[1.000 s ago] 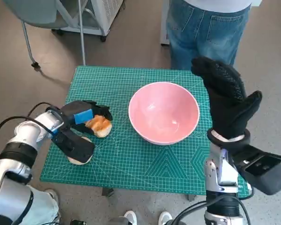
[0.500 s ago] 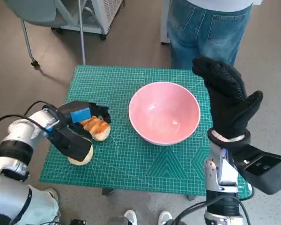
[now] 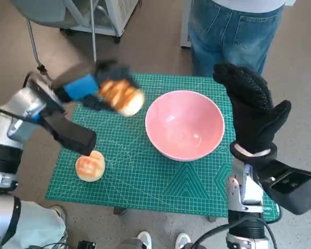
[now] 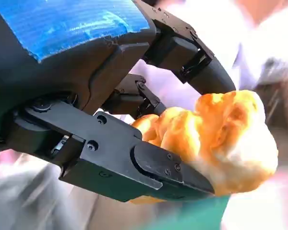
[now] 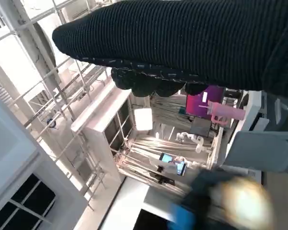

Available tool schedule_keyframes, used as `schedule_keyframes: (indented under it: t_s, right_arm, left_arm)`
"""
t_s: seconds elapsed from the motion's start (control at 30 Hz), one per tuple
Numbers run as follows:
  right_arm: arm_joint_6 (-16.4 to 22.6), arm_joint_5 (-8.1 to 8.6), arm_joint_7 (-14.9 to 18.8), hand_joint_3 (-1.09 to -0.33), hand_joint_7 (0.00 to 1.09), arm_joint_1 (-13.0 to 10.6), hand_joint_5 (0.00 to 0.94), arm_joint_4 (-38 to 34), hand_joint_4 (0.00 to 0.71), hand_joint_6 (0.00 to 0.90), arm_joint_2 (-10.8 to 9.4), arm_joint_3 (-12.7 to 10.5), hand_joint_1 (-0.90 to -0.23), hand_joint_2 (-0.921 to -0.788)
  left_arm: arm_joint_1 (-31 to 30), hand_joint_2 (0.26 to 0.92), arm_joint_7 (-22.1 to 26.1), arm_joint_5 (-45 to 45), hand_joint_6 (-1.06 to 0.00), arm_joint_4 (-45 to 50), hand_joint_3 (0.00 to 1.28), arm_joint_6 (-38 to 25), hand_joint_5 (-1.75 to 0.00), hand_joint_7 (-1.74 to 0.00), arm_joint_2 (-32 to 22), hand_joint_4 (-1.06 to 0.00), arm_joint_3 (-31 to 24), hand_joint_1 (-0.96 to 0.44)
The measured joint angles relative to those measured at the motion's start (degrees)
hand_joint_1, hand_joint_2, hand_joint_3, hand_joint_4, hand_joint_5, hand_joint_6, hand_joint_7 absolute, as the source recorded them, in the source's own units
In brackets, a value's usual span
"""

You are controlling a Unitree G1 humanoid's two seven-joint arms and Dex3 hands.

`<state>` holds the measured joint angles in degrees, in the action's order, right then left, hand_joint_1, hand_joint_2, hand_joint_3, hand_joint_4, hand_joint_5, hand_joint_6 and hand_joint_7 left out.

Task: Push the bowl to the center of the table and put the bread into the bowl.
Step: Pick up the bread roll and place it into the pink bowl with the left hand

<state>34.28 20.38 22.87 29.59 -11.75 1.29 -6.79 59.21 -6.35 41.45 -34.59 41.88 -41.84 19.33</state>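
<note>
My left hand (image 3: 90, 85) grips a golden bread roll (image 3: 123, 96) and holds it in the air over the far left part of the green mat (image 3: 140, 176), just left of the pink bowl (image 3: 184, 124). In the left wrist view the black fingers (image 4: 149, 167) clamp the bread roll (image 4: 221, 139) from both sides. The bowl stands empty near the mat's middle. A second round roll (image 3: 90, 165) lies on the mat at the near left. My gloved right hand (image 3: 254, 111) is raised upright beside the bowl's right side, holding nothing; the right wrist view shows its glove (image 5: 182, 43).
A person in jeans (image 3: 233, 31) stands just beyond the table's far edge. A chair leg (image 3: 33, 49) and a white unit (image 3: 111, 13) are on the floor at the far left. The mat's near edge lies close to my body.
My left hand has lifted the bread roll off the mat and carried it up and toward the bowl. The second roll, hidden under the arm before, now shows. The right hand has not moved.
</note>
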Motion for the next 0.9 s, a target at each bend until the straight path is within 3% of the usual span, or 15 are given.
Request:
schedule_keyframes:
  t_s: [0.4,0.7,0.9]
  right_arm:
    - [0.0,0.16,0.4,-0.804,0.72,0.0,0.051,0.5,0.298,-0.001,0.4,0.0,-0.549,-0.921]
    - [-0.1,1.5,1.1,-0.799,0.73,-0.3,0.06,1.0,0.305,-0.001,1.2,-0.5,-0.57,-0.921]
    - [-0.1,1.98,1.2,-0.798,0.73,-0.6,0.063,1.0,0.305,-0.001,1.3,-0.7,-0.571,-0.921]
  left_arm:
    - [2.3,0.921,0.0,1.4,-0.6,5.9,0.13,-2.3,-1.22,-1.25,9.9,-0.58,0.5,0.0]
    - [7.5,0.921,1.4,4.4,-0.6,-2.1,0.13,-0.8,-1.19,-1.27,15.3,-0.58,5.8,0.0]
    - [7.9,0.92,1.3,6.0,-0.6,-5.5,0.13,0.2,-1.19,-1.27,16.1,-0.58,7.4,0.0]
